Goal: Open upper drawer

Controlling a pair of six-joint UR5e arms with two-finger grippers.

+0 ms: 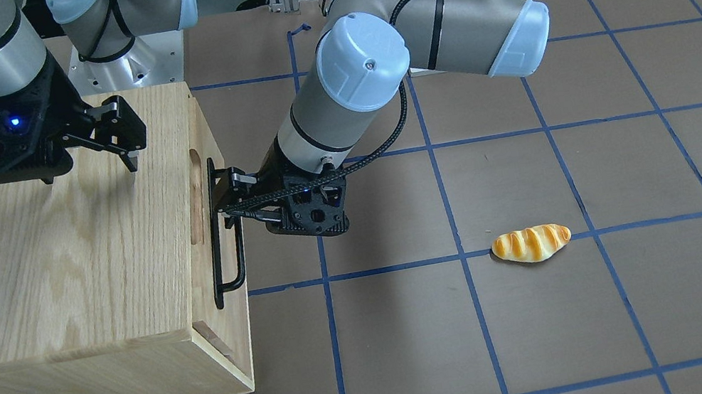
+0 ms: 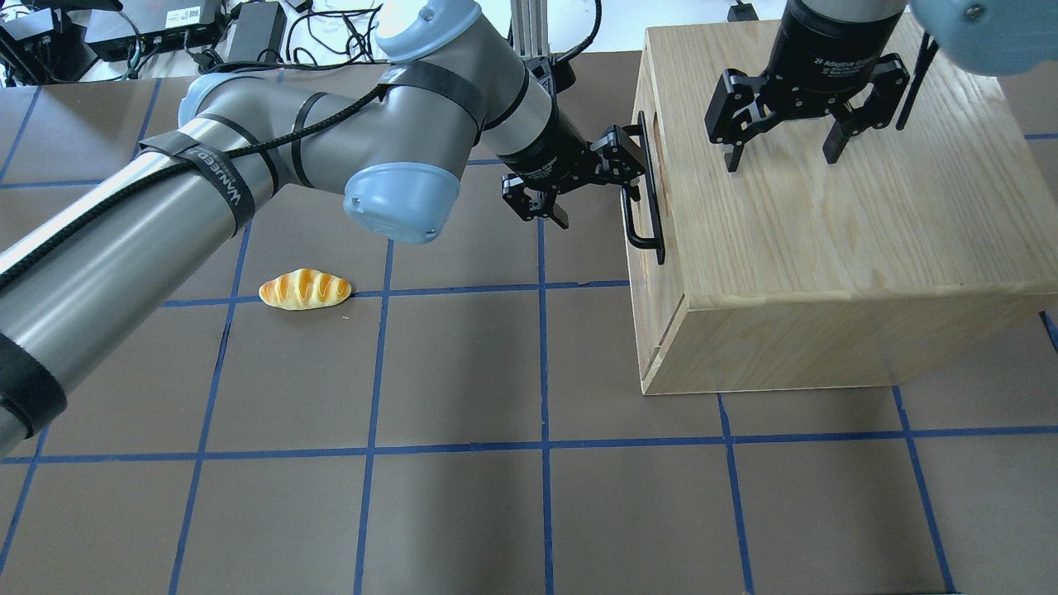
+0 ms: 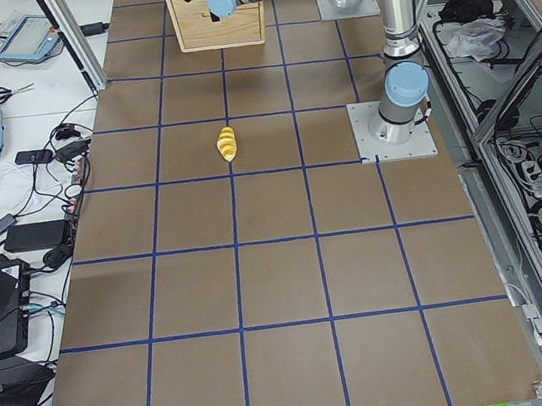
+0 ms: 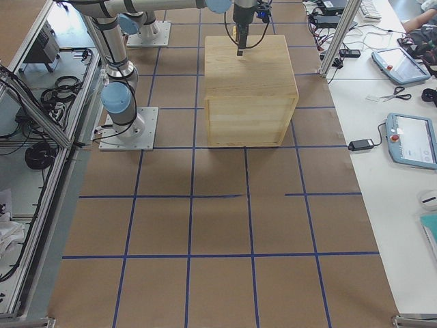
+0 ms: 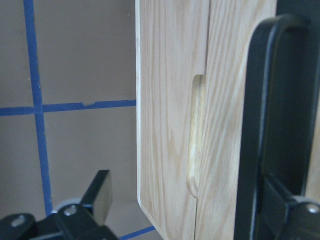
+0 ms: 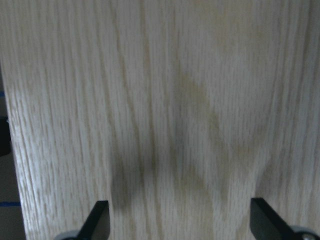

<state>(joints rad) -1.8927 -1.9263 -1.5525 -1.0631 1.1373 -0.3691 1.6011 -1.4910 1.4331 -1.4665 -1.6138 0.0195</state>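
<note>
Open left tool [image 2: 597, 202] at handle [image 1: 217, 267]; upper drawer [image 5: 227, 60] faces it, long axis fore-aft.

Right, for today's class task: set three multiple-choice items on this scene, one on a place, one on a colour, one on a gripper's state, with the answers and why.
1. Where is the bread roll? A on the cabinet; B on the table, apart from the cabinet; C leaning against the cabinet.
2. What colour is the bar handle on the upper drawer? A black; B silver; C blue.
3. How is the right gripper? A shut on the handle; B shut on the roll; C open over the cabinet's top.
Answers: 1 B, bare table shows between roll and cabinet. 2 A, it shows black against pale wood. 3 C, its fingertips stand wide apart.
</note>
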